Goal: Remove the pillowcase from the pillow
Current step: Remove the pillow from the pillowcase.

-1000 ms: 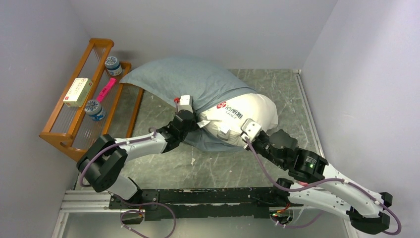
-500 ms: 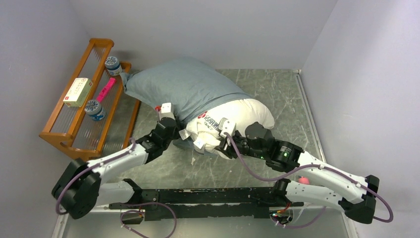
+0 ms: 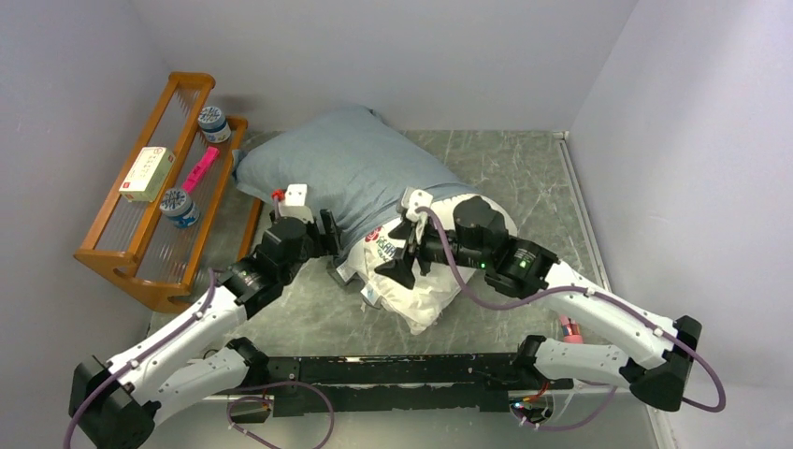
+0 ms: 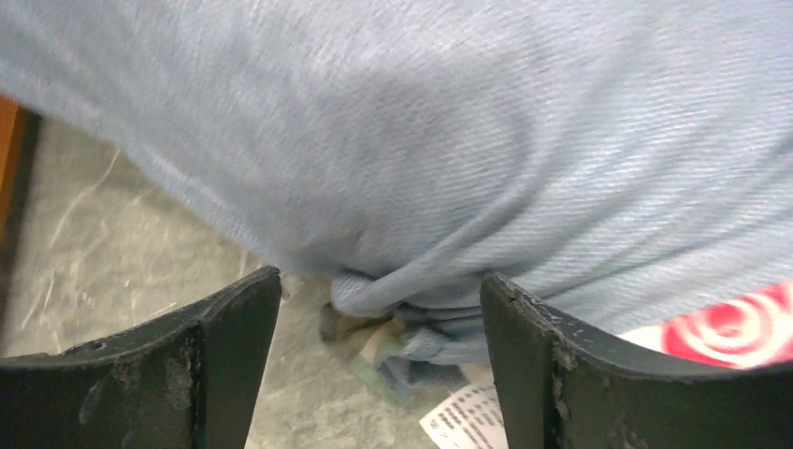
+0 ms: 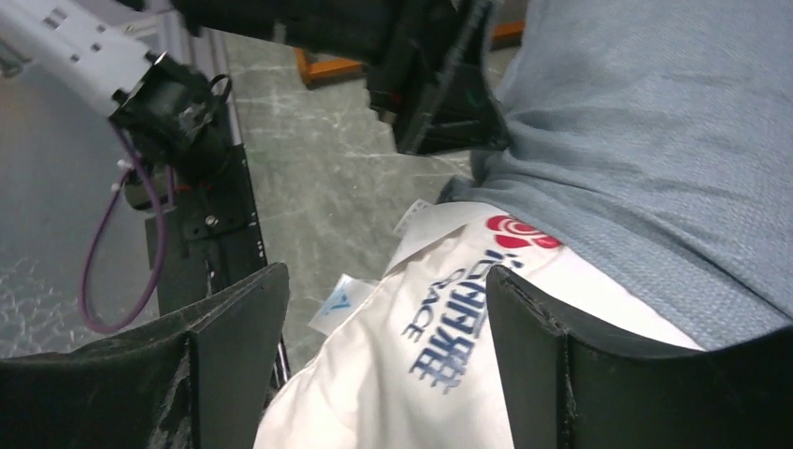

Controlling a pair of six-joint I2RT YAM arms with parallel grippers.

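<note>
Gripper L point(image 4: 379, 281), gripper R point(image 5: 385, 276) spread; 1 pillow point(image 5: 374, 393), 1 pillowcase point(image 4: 468, 140).

I see the pillowcase point(image 3: 351, 168) plain grey-blue, a green-and-beige scrap point(image 4: 374, 348) at its six o'clock edge. The pillow point(image 3: 425, 299) is white, its logo point(image 5: 520, 233) red, its lettering point(image 5: 444, 323) dark blue. The table point(image 3: 524, 187) is veined grey-green, the ten o'clock rack point(image 3: 117, 267) orange-brown

Our black-fingered left gripper point(image 4: 379, 285) and right gripper point(image 5: 388, 281) have both sprung open and let go. The plump white pillow point(image 3: 421, 295) and its grey-blue cloth pillowcase point(image 3: 355, 168) have slid nearer, leftward.
</note>
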